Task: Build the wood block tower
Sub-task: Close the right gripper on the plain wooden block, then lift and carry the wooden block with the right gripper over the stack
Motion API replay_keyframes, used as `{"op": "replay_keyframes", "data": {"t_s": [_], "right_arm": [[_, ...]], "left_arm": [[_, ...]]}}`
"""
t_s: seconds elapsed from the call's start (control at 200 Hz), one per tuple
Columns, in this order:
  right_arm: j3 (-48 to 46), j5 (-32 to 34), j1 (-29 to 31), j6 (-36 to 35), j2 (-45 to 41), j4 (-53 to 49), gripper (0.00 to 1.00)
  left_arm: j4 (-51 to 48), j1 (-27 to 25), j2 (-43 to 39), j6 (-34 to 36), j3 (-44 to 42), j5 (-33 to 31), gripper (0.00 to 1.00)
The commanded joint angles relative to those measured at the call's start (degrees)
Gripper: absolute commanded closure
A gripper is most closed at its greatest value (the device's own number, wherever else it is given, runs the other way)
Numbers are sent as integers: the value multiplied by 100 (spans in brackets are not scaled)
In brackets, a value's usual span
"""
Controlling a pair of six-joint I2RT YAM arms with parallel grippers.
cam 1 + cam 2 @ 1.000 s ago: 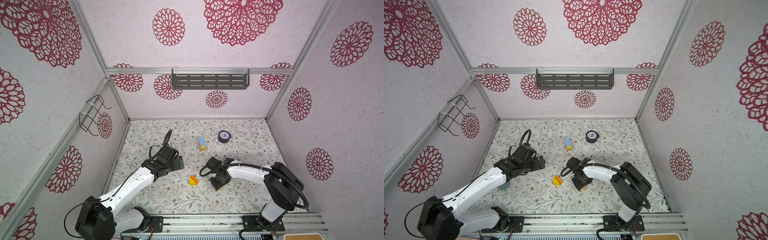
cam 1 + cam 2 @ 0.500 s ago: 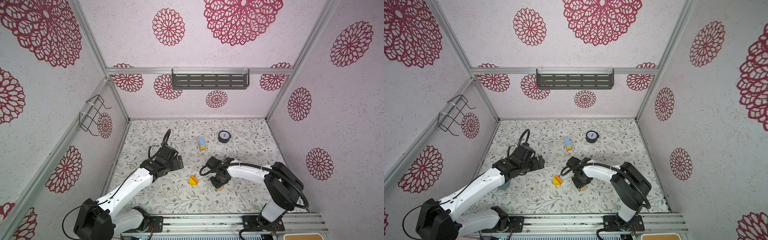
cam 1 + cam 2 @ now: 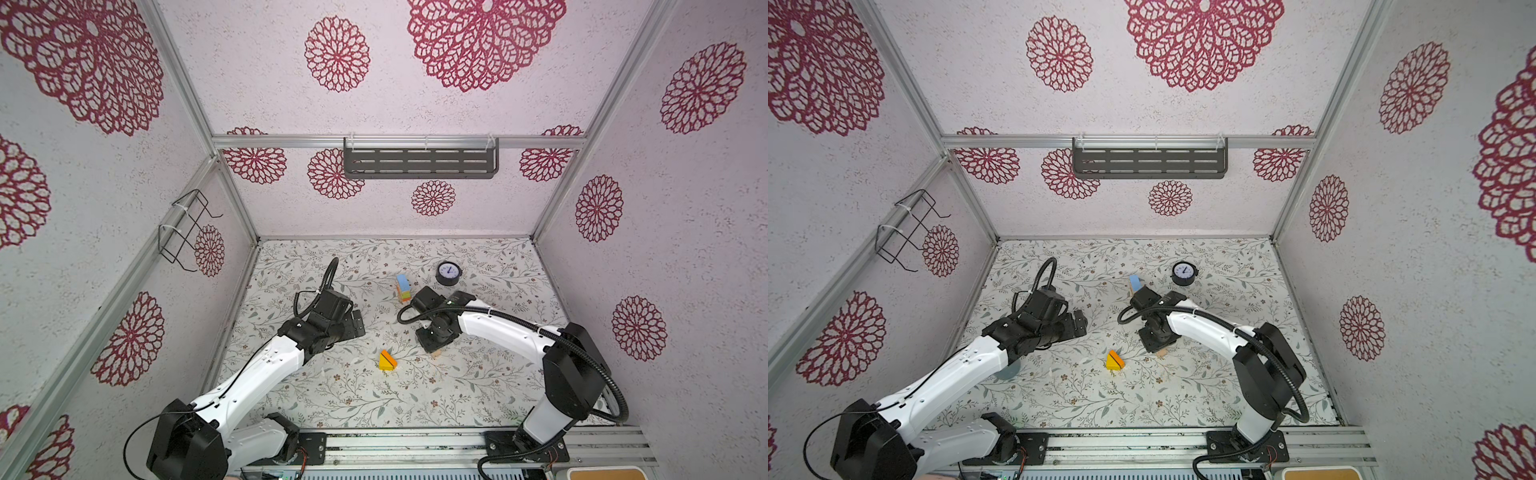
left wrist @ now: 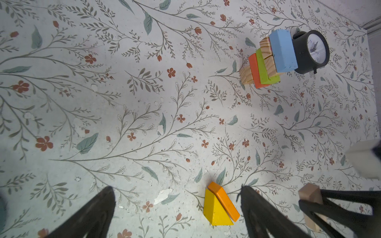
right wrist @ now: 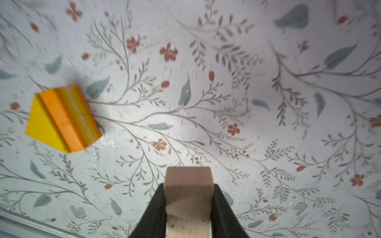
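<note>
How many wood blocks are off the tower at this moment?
3. A yellow wedge lies on the table, an orange wedge leaning against it; a tan block is clamped in the right gripper. Others may be hidden.

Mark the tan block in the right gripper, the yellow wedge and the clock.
tan block [image 5: 188,195], right wrist view, on its end face.
yellow wedge [image 4: 214,210], left wrist view, on its triangular side.
clock [image 4: 316,48], left wrist view, on its white dial.

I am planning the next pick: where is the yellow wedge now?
In both top views the yellow wedge lies near the middle of the table, an orange piece resting on it, just left of the tan block in the right gripper.
</note>
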Motion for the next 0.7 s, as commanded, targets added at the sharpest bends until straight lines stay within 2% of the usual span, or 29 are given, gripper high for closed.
{"op": "replay_keyframes", "data": {"t_s": [0.0,0.355,0.695], "right_arm": [[586,-6,-193,-87,-184,-444,74],[2318,-42,-644,-427,505,-833,75],[3560,-213,-937,-517,1365,-1173,75]], "left_arm": [[9,60,-126,57,-64,38,3],[211,76,63,13,-173,101,3],[456,75,339,-14,-216,64,3]]}}
